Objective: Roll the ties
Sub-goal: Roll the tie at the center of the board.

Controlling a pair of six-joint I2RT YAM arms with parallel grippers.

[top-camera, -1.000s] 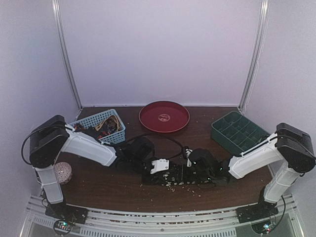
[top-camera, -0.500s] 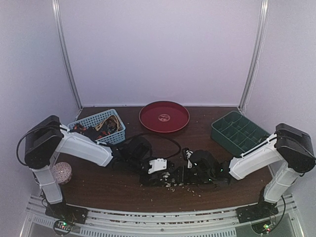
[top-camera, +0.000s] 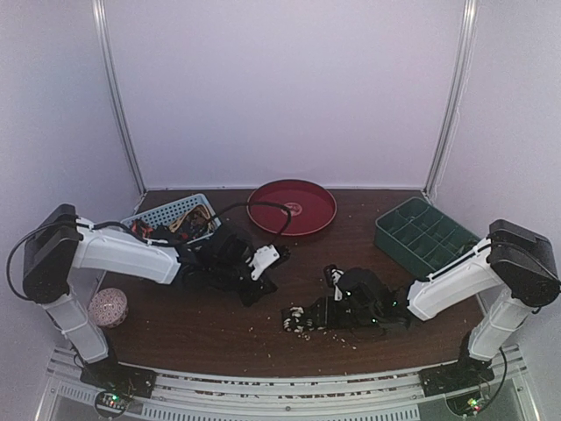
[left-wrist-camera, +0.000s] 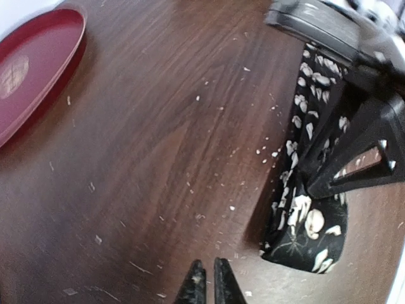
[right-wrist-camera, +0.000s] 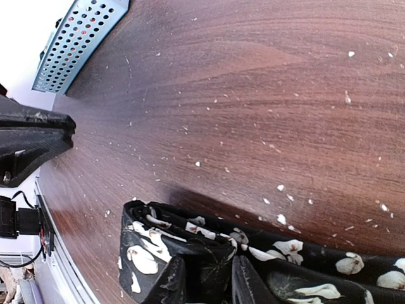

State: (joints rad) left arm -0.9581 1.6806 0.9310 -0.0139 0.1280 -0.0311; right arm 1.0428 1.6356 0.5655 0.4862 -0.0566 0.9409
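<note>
A dark tie with pale flower print [top-camera: 304,317] lies folded in a thick bundle on the table, in front of the right arm. My right gripper [top-camera: 331,309] is shut on it; in the right wrist view both fingers [right-wrist-camera: 171,284] pinch the folded layers of the tie [right-wrist-camera: 164,244]. My left gripper [top-camera: 252,289] is shut and empty, apart from the tie, up and to the left of it. In the left wrist view its closed tips [left-wrist-camera: 206,284] hover over bare wood, with the tie [left-wrist-camera: 307,225] off to the right. More ties [top-camera: 180,224] lie in the blue basket.
A blue basket [top-camera: 207,239] stands at the back left, a round red tray [top-camera: 292,208] at the back middle, a green compartment tray [top-camera: 425,235] at the right. A speckled pinkish ball [top-camera: 110,307] sits by the left arm's base. Pale crumbs [top-camera: 337,335] dot the wood.
My left gripper has left the tie and pulled back up and to the left, toward the basket. The tie is now a shorter bundle held by the right gripper alone.
</note>
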